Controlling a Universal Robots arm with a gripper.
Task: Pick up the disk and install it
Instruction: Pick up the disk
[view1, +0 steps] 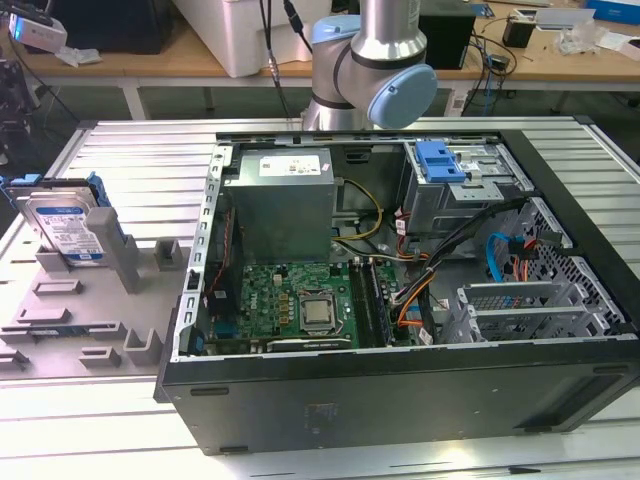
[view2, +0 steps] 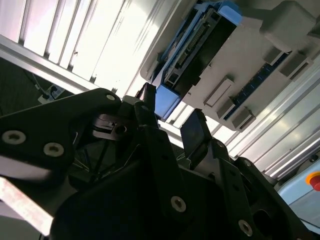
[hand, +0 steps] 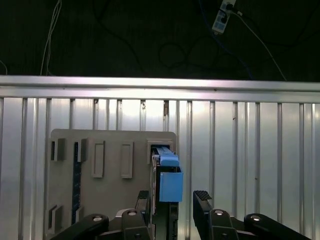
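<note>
Currently gripper open, fingers flanking the disk in grey holder; off-centre closing could tilt or jam it.

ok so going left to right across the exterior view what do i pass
disk → grey power-supply box → blue latch piece → perforated case wall

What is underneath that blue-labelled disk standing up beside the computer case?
The disk stands upright in a grey slotted holder lying on the ribbed metal table. Its bottom edge is covered by the holder's raised blocks.
</note>
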